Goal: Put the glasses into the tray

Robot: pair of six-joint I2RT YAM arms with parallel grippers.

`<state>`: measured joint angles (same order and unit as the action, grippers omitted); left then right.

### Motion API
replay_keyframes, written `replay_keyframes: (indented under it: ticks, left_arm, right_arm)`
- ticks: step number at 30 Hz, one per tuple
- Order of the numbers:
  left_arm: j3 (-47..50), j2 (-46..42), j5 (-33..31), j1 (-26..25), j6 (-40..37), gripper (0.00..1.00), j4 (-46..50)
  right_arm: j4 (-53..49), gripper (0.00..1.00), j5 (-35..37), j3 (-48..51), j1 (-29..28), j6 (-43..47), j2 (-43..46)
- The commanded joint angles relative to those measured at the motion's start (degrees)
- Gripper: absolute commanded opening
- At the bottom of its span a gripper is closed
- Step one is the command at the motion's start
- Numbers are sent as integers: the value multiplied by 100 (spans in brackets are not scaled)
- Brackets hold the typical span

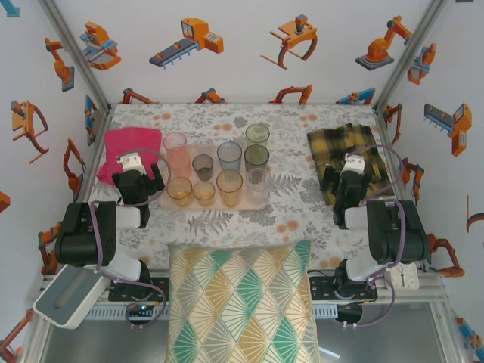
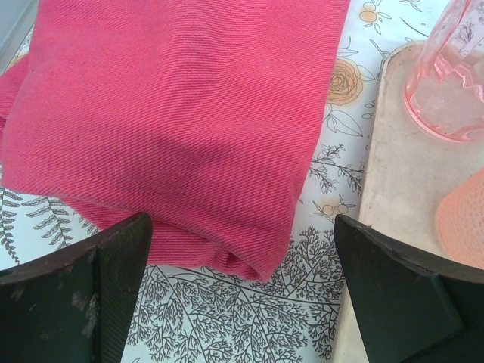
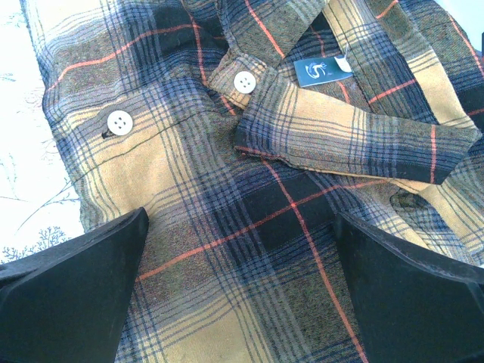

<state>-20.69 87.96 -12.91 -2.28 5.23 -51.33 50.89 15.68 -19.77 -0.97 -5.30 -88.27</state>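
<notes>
Top cam: glasses [image 1: 229, 155] all stand on the tray [image 1: 165, 203] mid-table; clear ones hard to make out, and I can't read either jaw from up there. Wrist cams fill that in: left gripper [image 2: 242, 257] spread wide, empty, aimed at pink cloth [image 2: 174, 113] w/ tray corner and a cut-off pink glass [image 2: 446, 91] at right; right gripper [image 3: 242, 257] released too, over plaid shirt [image 3: 249, 151]. Patterned cushion [image 1: 240, 302] covers near edge btwn arm bases.

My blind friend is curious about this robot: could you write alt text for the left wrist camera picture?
A bright pink folded cloth lies on a leaf-printed tablecloth, seen past the left arm's wide-open black fingers. At right, a pale beige flat tray holds a ribbed pink glass tumbler.
</notes>
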Motion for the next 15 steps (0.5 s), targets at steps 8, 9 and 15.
replay_keyframes:
  ticks: [8,9,15]
  left_arm:
    - [-126,53,-72,-17,-90,97,33]
    - [-120,52,-72,-13,-90,97,44]
    - [-126,49,-69,-13,-90,97,40]
  right_arm:
    - [230,99,-4,-71,44,-5,-24]
    - [233,99,-4,-71,40,-6,-31]
    - [210,99,-75,-72,70,-7,-24]
